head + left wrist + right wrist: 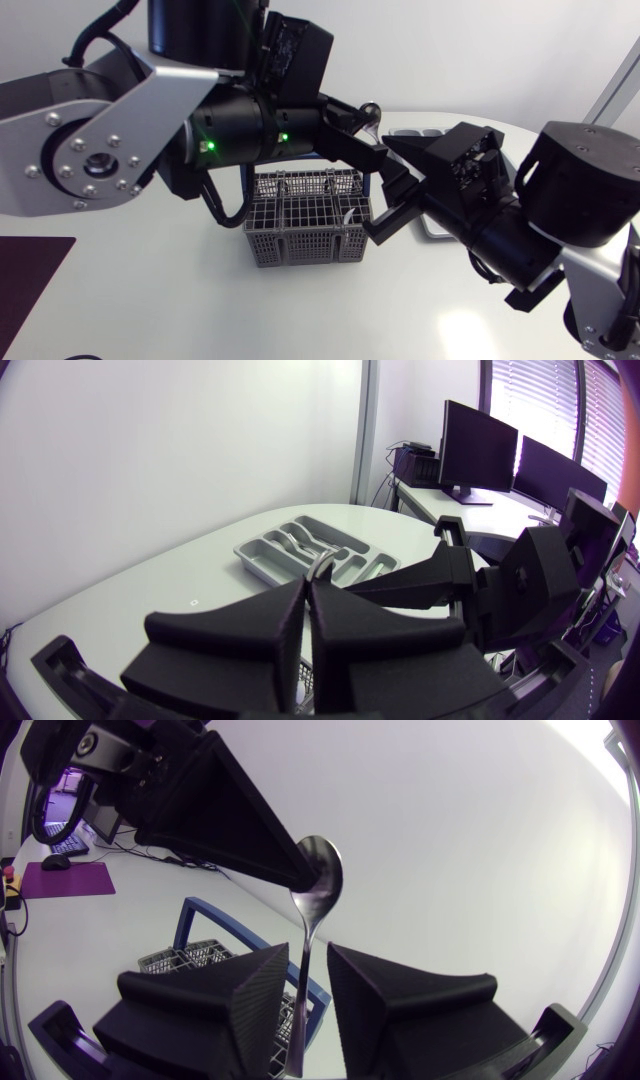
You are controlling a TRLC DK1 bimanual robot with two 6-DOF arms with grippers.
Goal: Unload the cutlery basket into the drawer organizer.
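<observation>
Part-way through, by my reading: the drawer organizer (248, 552), to the far right of the cutlery basket (262, 245) on the counter (150, 290), already holds a few pieces, while what is left in the basket I cannot tell. One spoon (318, 880) hangs above the basket, its bowl clenched in the left gripper (308, 595). The right gripper (308, 955) is released, fingers either side of the handle — the spoon has yet to reach the organizer

Above the basket (300, 225), a crowd: left claw (308, 588), right claw (308, 972) (spoon (318, 870) between them).
</observation>
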